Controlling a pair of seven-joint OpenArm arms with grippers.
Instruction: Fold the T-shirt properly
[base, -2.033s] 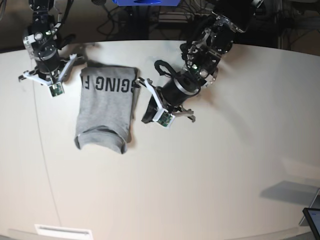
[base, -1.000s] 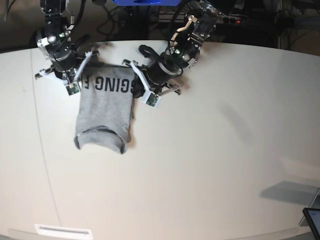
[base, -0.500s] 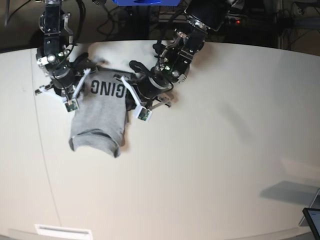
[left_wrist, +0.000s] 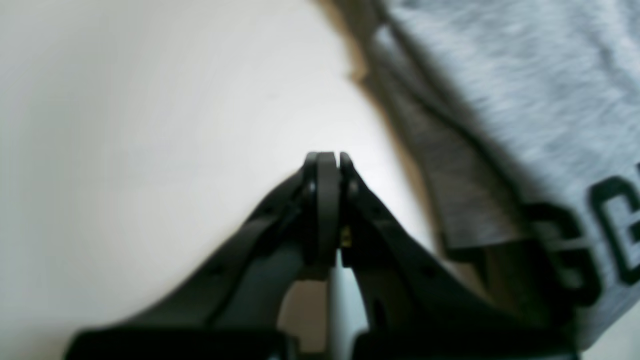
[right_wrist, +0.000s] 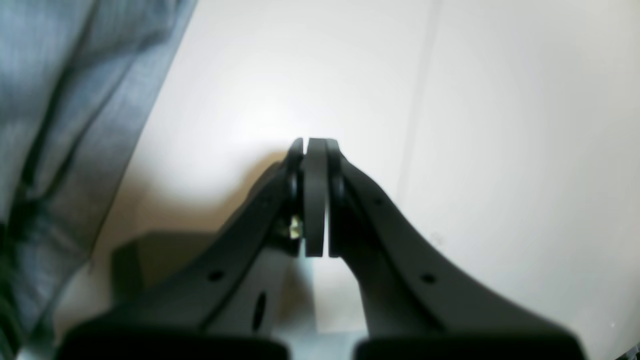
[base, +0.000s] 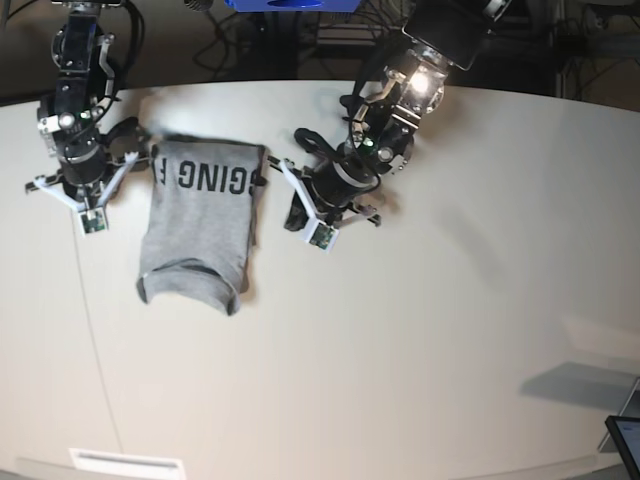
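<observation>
Now both arms' fingers are clenched empty beside the T-shirt (base: 198, 222) on the white table (base: 420, 340).

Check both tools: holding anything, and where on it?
Nothing. The left tool and right tool are shut above bare table, each beside the T-shirt, with no cloth between them.

Folded grey T-shirt (base: 200, 222) flat on the table, black lettering up, far end.

a pale, rounded table (base: 420, 330) carries the folded grey t-shirt (base: 200, 225), lettered side up.
</observation>
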